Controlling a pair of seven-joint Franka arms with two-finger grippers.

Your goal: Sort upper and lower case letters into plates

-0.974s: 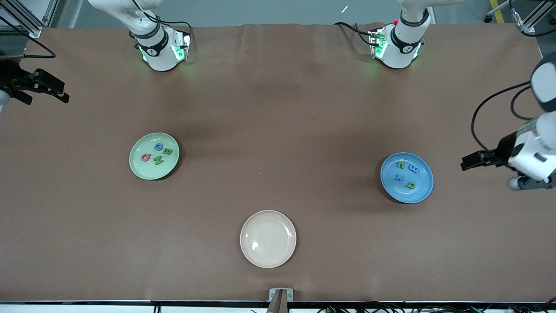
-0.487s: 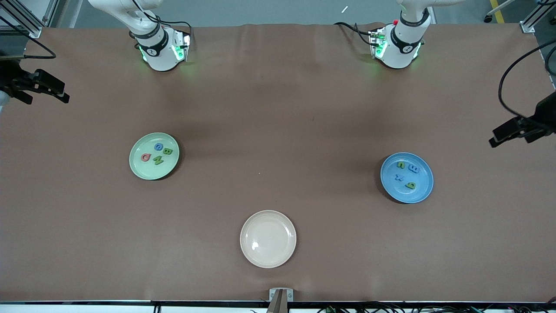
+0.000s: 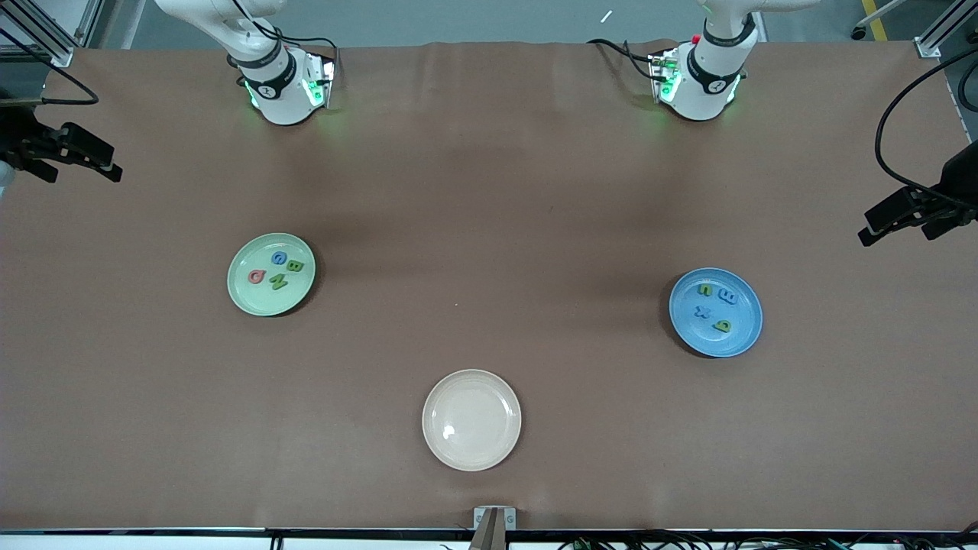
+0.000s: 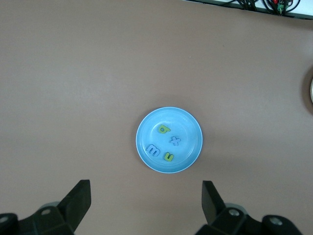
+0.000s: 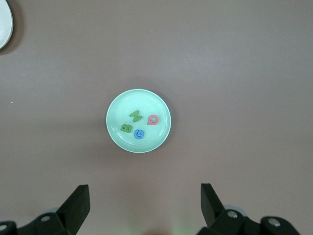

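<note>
The pale mint green plate (image 3: 260, 299) holds several letters, among them a pink one (image 3: 257, 276) and a green N (image 3: 279, 283). The bright blue plate (image 3: 735, 340) holds several letters, among them a green one (image 3: 721, 326) and a blue x (image 3: 702, 312). My left gripper (image 3: 894, 229) is open and empty, high over the left arm's end of the table. Its wrist view shows the blue plate (image 4: 188, 126) under the open gripper (image 4: 145, 196). My right gripper (image 3: 82, 176) waits open and empty over the right arm's end; its wrist view shows the mint plate (image 5: 126, 105) under the gripper (image 5: 144, 196).
A cream-white plate (image 3: 471, 419) lies bare, nearer to the front camera than both other plates, about midway between them. Its rim shows at the edge of the left wrist view (image 4: 311, 90) and the right wrist view (image 5: 4, 24). Brown cloth covers the table.
My left gripper has drawn back from beside the blue plate toward the left arm's end of the table and risen. The right arm, plates and letters have not moved.
</note>
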